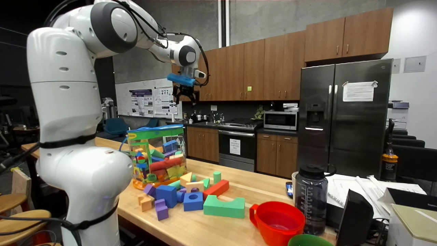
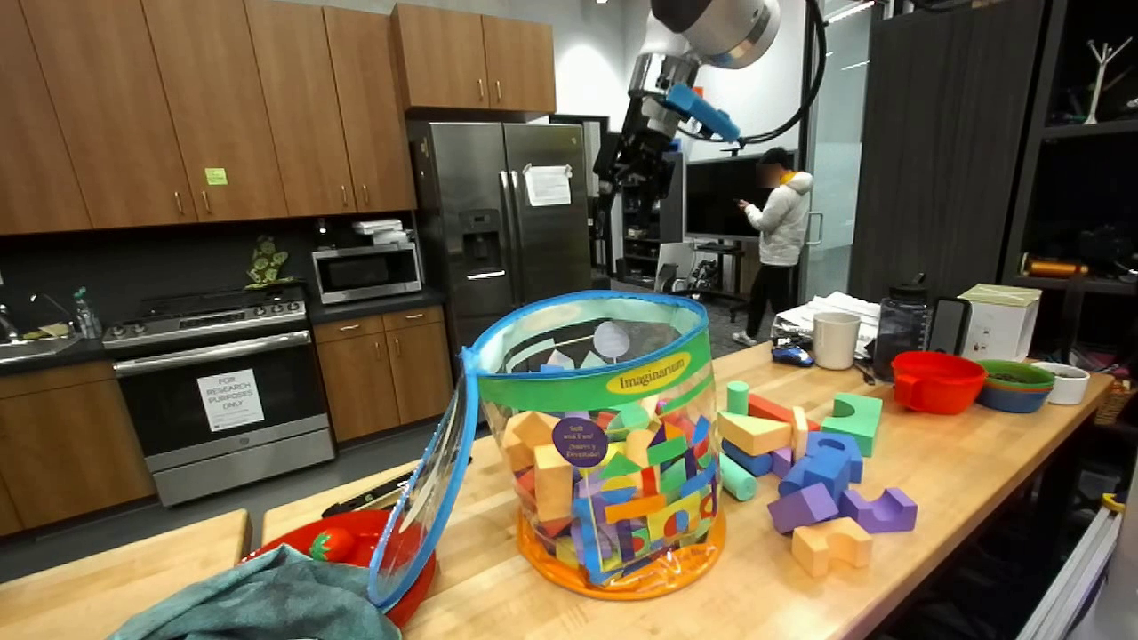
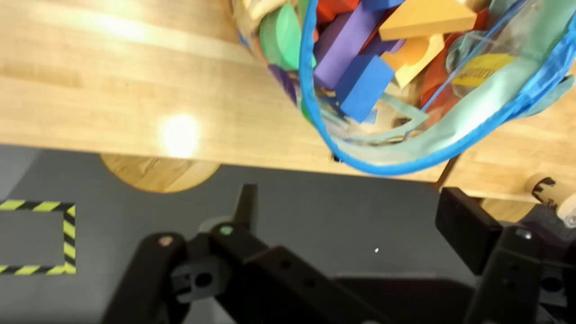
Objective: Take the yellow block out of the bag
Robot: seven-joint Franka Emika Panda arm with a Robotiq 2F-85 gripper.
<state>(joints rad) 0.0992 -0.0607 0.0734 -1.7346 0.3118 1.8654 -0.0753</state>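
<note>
- Yellow block (image 3: 427,19): inside the bag (image 2: 551,391), high among other blocks (image 3: 363,85); a 2nd yellowish block (image 3: 420,65) next to it may cause a wrong pick.
- Gripper (image 1: 186,101): jaws wide apart, holding nothing, higher than the bag.
- Risk: spread fingers (image 3: 468,229) may snag the soft rim (image 3: 387,169) and tip the bag.
- Risk: crowding blocks may hinder the grip, causing a slip.
- Count: 1 bag, 1 gripper, 1 red cup (image 2: 942,391), 1 water bottle (image 1: 311,198), at least 2 yellowish blocks; loose blocks (image 1: 193,205) on the tabletop (image 2: 756,578) overlap, total unclear.
</note>
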